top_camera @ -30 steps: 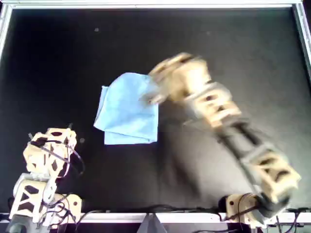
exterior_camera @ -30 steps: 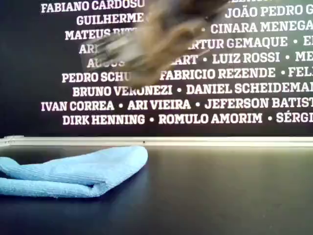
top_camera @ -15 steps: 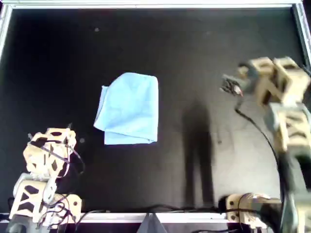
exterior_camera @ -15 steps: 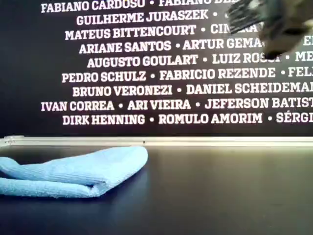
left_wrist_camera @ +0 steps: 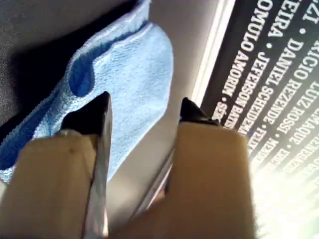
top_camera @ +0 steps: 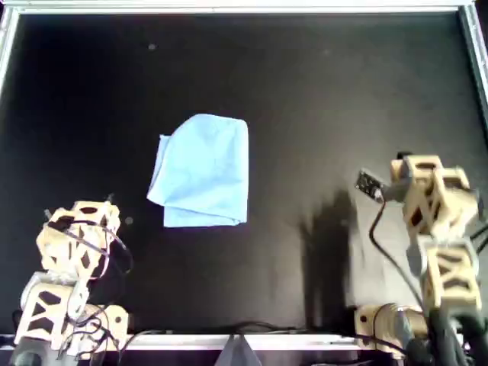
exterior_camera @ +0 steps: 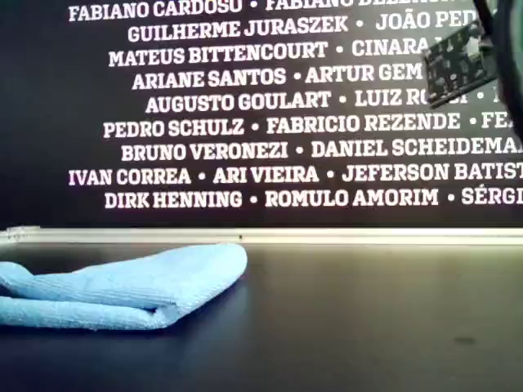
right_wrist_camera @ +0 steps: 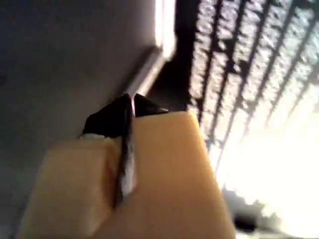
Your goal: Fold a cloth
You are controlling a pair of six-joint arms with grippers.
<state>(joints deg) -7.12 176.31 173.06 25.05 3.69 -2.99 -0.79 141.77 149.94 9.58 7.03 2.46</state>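
The cloth [top_camera: 202, 171], light sky-blue, lies folded in layers on the black table, left of centre in the overhead view and at the exterior view's left [exterior_camera: 122, 286]. No gripper touches it. My left gripper [left_wrist_camera: 144, 112] is open with nothing between its fingers. The cloth [left_wrist_camera: 134, 64] lies some way beyond it. The left arm [top_camera: 76, 244] sits tucked at the overhead view's lower left. My right gripper [right_wrist_camera: 132, 107] is shut on nothing. The right arm [top_camera: 431, 206] stands at the overhead view's lower right, well away from the cloth.
A metal rim [top_camera: 244, 8] frames the black table. Behind it stands a dark wall with white names [exterior_camera: 270, 122]. Part of the right arm [exterior_camera: 453, 61] hangs at the exterior view's upper right. Cables [top_camera: 381, 229] trail from that arm.
The right arm has swung off the cloth's edge to the overhead view's right, then drawn back toward its base. The cloth and left arm have stayed put.
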